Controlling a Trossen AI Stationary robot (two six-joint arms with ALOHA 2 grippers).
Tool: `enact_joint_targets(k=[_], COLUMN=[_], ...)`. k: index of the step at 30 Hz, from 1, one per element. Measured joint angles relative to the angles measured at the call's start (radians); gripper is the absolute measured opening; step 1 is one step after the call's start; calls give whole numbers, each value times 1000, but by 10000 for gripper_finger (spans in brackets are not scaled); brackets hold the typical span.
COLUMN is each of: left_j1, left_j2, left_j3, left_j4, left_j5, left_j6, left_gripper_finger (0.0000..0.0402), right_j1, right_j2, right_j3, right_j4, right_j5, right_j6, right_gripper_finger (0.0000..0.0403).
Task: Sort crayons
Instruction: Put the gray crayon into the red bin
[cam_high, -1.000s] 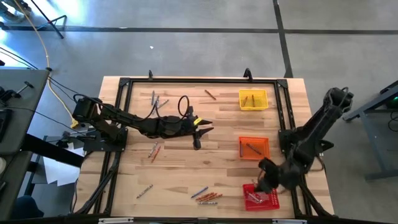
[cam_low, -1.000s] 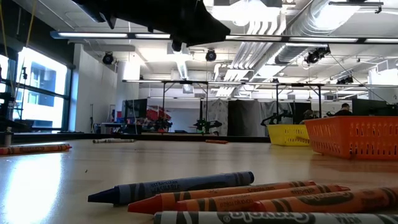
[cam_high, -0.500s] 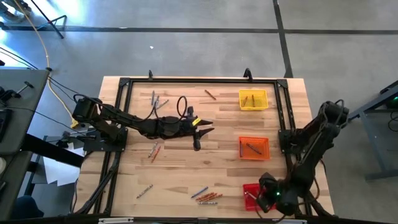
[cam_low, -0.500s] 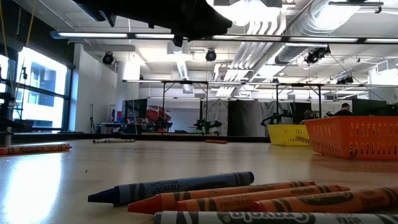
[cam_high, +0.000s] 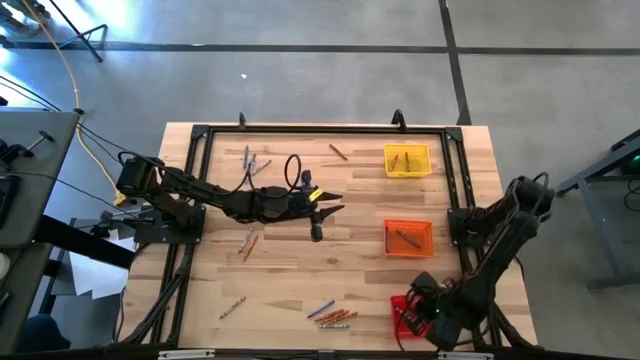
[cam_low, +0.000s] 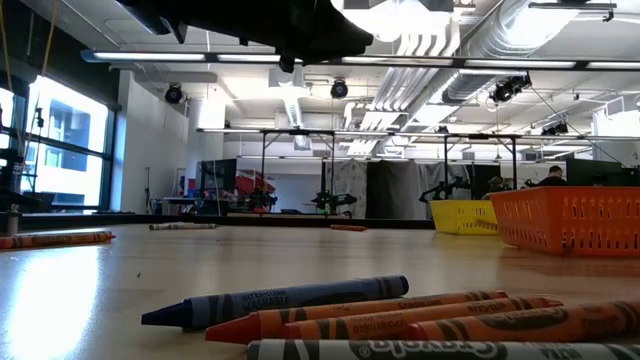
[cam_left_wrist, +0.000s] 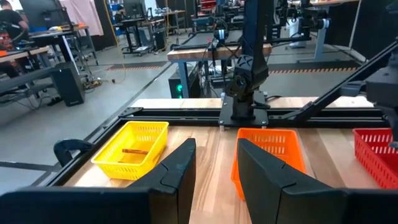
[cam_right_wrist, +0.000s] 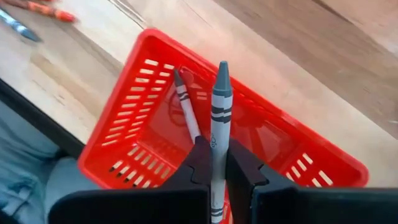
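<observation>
Over the red tray (cam_right_wrist: 155, 118) at the table's (cam_high: 290, 290) 5 o'clock corner, the right end effector (cam_right_wrist: 217, 168) pinches a grey crayon (cam_right_wrist: 218, 124).
Another grey crayon (cam_right_wrist: 185, 106) lies inside that tray. The left end effector (cam_left_wrist: 214, 165) hovers mid-table, fingers narrowly apart and empty; loose crayons (cam_high: 333, 315) lie at 6 o'clock.

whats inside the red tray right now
One grey crayon lies in the red tray. The right gripper, holding another grey crayon, covers part of the tray.
</observation>
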Motion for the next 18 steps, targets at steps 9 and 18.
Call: enact_joint_targets(k=[9, 18], left_j1=[0, 0], left_j2=[0, 0], left_j3=[0, 0], left_j4=[0, -1], left_j5=[0, 0], left_j6=[0, 0], left_gripper_finger=[103, 103], right_j1=[0, 0], right_j2=[19, 19], right_j3=[0, 0], right_j4=[6, 29], right_j5=[-19, -31], right_j6=[0, -1], right_gripper_finger=[8, 9])
